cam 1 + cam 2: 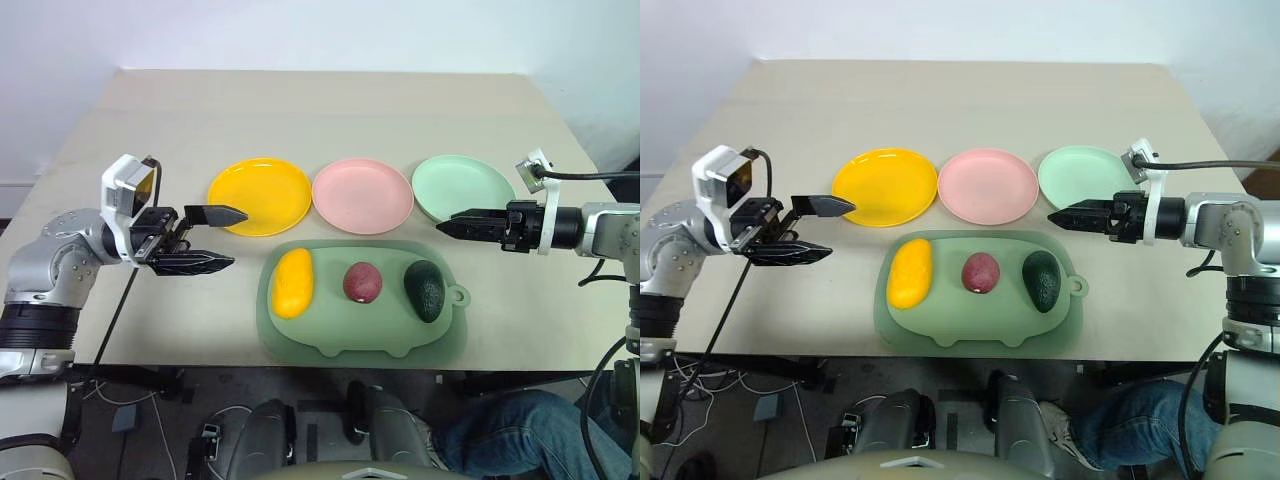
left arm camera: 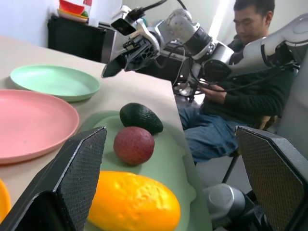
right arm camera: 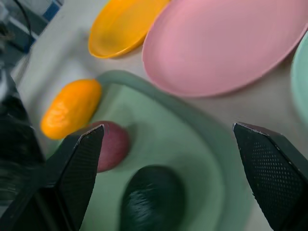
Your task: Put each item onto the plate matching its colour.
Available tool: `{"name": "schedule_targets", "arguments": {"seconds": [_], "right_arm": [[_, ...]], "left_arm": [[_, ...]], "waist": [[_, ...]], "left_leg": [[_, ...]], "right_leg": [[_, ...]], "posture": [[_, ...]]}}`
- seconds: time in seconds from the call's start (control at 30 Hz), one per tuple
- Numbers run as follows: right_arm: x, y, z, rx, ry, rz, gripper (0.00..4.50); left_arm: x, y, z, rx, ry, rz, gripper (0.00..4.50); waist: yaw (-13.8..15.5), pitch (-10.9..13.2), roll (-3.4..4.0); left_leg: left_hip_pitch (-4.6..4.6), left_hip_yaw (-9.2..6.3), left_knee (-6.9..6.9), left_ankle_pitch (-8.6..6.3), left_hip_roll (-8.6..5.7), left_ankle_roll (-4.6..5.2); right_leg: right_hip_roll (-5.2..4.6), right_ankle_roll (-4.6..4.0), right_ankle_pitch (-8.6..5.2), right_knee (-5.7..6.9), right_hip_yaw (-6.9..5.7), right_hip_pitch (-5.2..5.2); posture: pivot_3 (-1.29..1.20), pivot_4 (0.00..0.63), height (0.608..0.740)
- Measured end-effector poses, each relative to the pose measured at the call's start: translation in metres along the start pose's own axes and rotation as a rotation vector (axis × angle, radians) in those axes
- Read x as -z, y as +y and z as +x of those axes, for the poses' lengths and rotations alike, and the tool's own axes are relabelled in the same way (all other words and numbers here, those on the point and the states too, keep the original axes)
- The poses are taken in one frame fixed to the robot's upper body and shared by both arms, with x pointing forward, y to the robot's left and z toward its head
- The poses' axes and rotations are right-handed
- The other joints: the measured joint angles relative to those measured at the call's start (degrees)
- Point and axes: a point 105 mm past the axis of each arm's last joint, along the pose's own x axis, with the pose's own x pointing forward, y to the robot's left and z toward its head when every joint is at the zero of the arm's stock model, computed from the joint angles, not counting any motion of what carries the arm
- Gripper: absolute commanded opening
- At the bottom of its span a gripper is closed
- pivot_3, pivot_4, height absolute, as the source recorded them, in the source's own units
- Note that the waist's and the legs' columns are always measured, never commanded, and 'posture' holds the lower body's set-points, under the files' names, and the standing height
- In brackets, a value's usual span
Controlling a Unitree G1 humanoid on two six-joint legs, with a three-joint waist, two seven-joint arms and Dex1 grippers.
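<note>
- Left tool (image 1: pixel 222 238): fingers spread wide, nothing between them; it hovers over the bench (image 1: pixel 150 110), pointing toward the yellow plate (image 1: pixel 260 195), whose rim lies just past its tips.
- Right tool (image 1: pixel 447 225): jaws wide apart in its wrist view, empty; it points across at the left tool, with the mint green plate (image 1: pixel 462 187) just behind it.
- Pink plate (image 1: pixel 362 195): between the two tools, touching no fruit.
- Sage-green mat (image 1: pixel 340 330): nearer than both tools, carrying all three fruits.
- Yellow mango (image 1: pixel 292 283): closest to the left tool.
- Maroon fruit (image 1: pixel 362 283): midway.
- Avocado (image 1: pixel 425 290): below the right tool's tip, apart from it.
</note>
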Motion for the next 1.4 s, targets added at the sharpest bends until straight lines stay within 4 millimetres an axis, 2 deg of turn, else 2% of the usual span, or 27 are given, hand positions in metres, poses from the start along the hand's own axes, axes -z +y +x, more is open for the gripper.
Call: {"name": "schedule_targets", "arguments": {"seconds": [0.1, 0.2, 0.33, 0.4, 0.67, 0.9, 1.23, 1.4], "right_arm": [[0.007, 0.015, 0.007, -0.031, 0.032, 0.045, 4.50], [0.012, 0.022, 0.018, -0.067, -0.018, 0.077, 4.50], [0.036, 0.022, 0.038, 0.008, -0.060, 0.066, 4.50], [0.047, 0.022, 0.041, 0.020, -0.077, 0.089, 4.50], [0.039, 0.015, 0.023, 0.120, -0.179, 0.078, 4.50], [0.039, 0.011, 0.008, 0.203, -0.135, 0.005, 4.50], [0.065, 0.010, 0.008, 0.226, -0.060, -0.039, 4.50], [0.073, 0.019, 0.011, 0.193, -0.043, -0.060, 4.50]], "left_arm": [[-0.001, 0.003, 0.000, -0.006, -0.004, 0.001, 4.47], [0.001, 0.005, 0.000, -0.007, -0.004, -0.002, 4.47], [0.001, 0.006, 0.001, -0.007, -0.003, -0.007, 4.47], [0.000, 0.006, 0.001, -0.008, -0.003, -0.007, 4.47], [-0.004, 0.009, 0.002, -0.008, -0.004, -0.002, 4.47], [-0.005, 0.013, 0.005, -0.001, 0.000, -0.013, 4.47], [-0.005, 0.015, 0.006, -0.001, -0.004, -0.004, 4.47], [-0.005, 0.015, 0.006, 0.001, -0.004, -0.004, 4.47]], "waist": [[-0.06, -0.01, -0.02], [-0.07, -0.02, -0.03], [0.57, -0.02, -0.03], [0.80, -0.02, -0.03], [0.82, -0.02, -0.04], [0.90, -0.03, -0.05], [0.87, -0.04, -0.06], [0.89, -0.04, -0.06]], "left_leg": [[-0.01, -0.05, 0.00, -0.03, 0.00, 0.06], [-0.01, -0.04, 0.00, -0.03, -0.01, 0.06], [-0.04, -0.03, -0.01, 0.00, -0.01, -0.01], [-0.03, -0.03, 0.00, -0.02, -0.02, 0.03], [0.01, -0.10, 0.00, -0.05, -0.03, 0.10], [-0.01, -0.12, -0.01, -0.08, -0.03, 0.15], [0.02, -0.17, 0.00, -0.11, -0.02, 0.20], [0.02, -0.18, 0.00, -0.11, -0.01, 0.20]], "right_leg": [[0.00, 0.00, 0.00, 0.00, 0.00, 0.01], [0.00, 0.01, 0.00, 0.00, 0.00, 0.02], [0.00, 0.02, 0.01, 0.01, 0.00, 0.00], [-0.01, 0.02, 0.01, 0.01, 0.01, 0.01], [0.04, 0.01, 0.00, -0.01, 0.02, 0.05], [0.05, 0.01, 0.00, -0.03, 0.04, 0.05], [0.07, 0.01, -0.01, -0.04, 0.06, 0.05], [0.07, 0.01, 0.00, -0.04, 0.06, 0.05]], "posture": [[0.00, 0.150, 0.740], [0.00, 0.150, 0.740], [0.00, 0.150, 0.740], [0.00, 0.150, 0.740], [0.00, 0.150, 0.740], [0.00, 0.150, 0.740], [0.00, 0.150, 0.740], [0.00, 0.150, 0.740]]}}
